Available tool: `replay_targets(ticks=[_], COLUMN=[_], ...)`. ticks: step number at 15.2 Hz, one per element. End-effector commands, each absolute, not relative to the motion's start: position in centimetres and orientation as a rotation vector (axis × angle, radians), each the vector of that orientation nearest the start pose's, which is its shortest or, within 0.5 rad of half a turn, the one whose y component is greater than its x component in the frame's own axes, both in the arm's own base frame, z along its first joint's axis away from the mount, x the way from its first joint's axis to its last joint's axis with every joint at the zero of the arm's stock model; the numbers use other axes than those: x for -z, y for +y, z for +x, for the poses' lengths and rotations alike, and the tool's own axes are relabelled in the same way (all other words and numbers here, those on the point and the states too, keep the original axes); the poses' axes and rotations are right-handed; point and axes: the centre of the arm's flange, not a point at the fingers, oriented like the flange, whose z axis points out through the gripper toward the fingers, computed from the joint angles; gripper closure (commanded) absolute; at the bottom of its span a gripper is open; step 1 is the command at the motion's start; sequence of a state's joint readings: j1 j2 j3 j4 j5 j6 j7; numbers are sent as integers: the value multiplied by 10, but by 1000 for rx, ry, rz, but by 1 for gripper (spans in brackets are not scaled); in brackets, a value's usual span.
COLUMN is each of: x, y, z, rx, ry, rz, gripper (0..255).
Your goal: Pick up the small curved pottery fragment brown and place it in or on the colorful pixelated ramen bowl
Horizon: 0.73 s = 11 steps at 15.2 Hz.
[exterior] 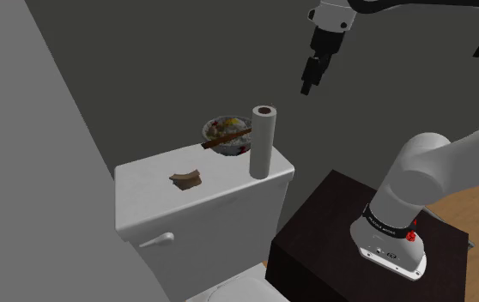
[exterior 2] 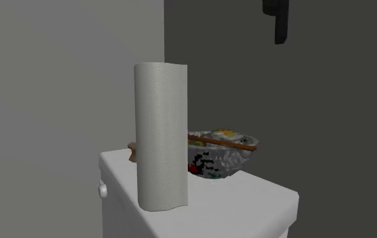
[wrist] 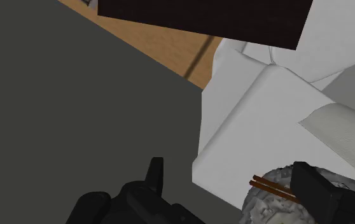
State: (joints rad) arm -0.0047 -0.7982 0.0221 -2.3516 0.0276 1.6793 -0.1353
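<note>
A small brown curved pottery fragment [exterior: 186, 178] lies on the white toilet tank lid [exterior: 152, 193], toward the shoulder view's left. In the second exterior view a sliver of the fragment [exterior 2: 132, 147] peeks out behind the paper roll. The speckled, colourful ramen bowl [exterior: 227, 135] with brown chopsticks across it stands at the back of the lid, and it also appears in the other two views [exterior 2: 222, 159] [wrist: 268, 202]. My black gripper [exterior: 307, 84] hangs high above the lid, up and to the right of the bowl, open and empty. In the wrist view the fingers [wrist: 319, 191] stand well apart.
A tall upright paper towel roll [exterior: 263, 141] [exterior 2: 160, 138] stands right beside the bowl on the lid. The grey wall runs behind the tank. The dark stand [exterior: 315, 236] sits to the shoulder view's right of the toilet, and the toilet seat [exterior: 229, 292] lies below.
</note>
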Motion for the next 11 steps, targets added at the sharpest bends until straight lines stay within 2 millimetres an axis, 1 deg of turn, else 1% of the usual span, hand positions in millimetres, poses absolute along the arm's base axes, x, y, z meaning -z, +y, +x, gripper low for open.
replay_targets(ticks=[1, 6, 11], x=[-607, -585, -563], y=[10, 62, 116], z=[314, 349, 380], rx=[198, 172, 146], ry=[-228, -340, -451], rz=[-3123, -3106, -3084], gripper=[0, 0, 0])
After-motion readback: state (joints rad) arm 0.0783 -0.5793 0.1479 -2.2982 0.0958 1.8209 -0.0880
